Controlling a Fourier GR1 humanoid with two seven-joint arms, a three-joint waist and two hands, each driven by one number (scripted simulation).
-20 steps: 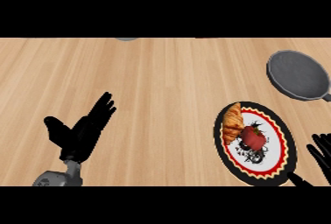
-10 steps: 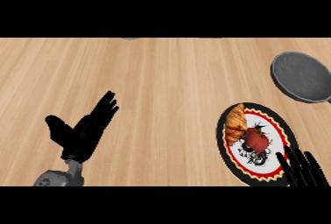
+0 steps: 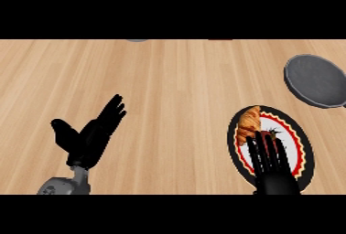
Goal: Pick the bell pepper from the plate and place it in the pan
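The pepper [image 3: 273, 135] sits on the plate [image 3: 301, 137] beside a croissant [image 3: 248, 126] — mostly hidden under the right hand [image 3: 272, 161], whose straight, slightly spread fingers [image 3: 259, 150] hold nothing. It is probably light, smooth and slippery — best wrapped around its body. The left hand [image 3: 91, 135] rests open at lower left; the pan [image 3: 317, 81] is well apart.

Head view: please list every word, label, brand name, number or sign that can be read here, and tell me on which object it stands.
None: no readable text shows in this view.
Round black-rimmed plate with a red and white pattern: decoration only, no letters.
Round dark grey pan: plain.
Light wooden counter: wood grain only.
Black left hand and black right hand: unmarked.
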